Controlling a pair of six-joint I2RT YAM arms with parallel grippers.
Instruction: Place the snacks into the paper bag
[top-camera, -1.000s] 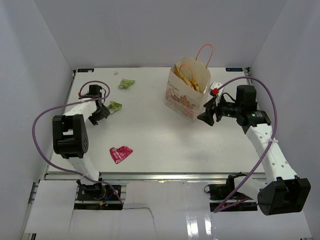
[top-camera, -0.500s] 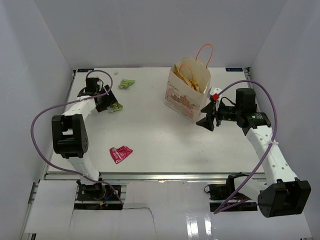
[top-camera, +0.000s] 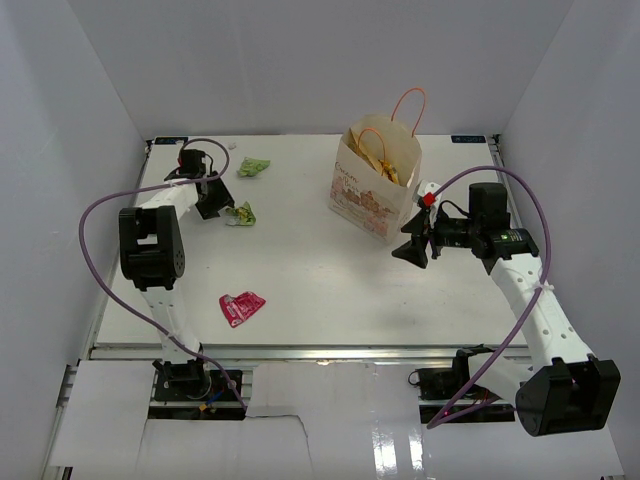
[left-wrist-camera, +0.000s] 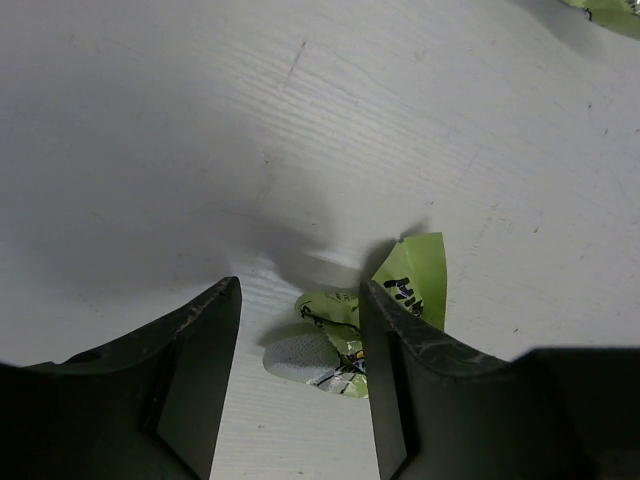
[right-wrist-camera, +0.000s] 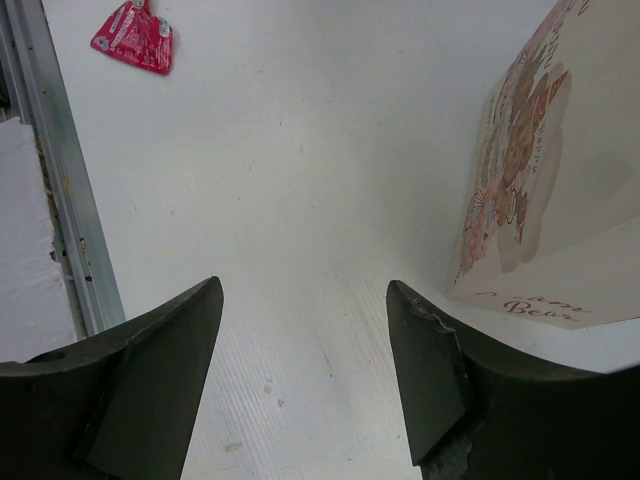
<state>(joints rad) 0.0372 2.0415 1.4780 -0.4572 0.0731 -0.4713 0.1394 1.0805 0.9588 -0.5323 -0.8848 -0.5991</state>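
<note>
The paper bag stands upright at the back middle, with yellow snack wrapping showing in its mouth. My left gripper is open and low over the table. In the left wrist view a crumpled green packet lies between and just beyond its fingertips; the top view shows it too. My right gripper is open and empty, just right of the bag's front corner. The right wrist view shows the bag's printed side.
A second green packet lies at the back, also at the top edge of the left wrist view. A magenta-pink packet lies near the front left, seen in the right wrist view beside the table's metal front rail.
My left gripper has moved back and right, up to the green packet, which shifted slightly right. My right gripper has drifted a little left and forward, away from the bag.
</note>
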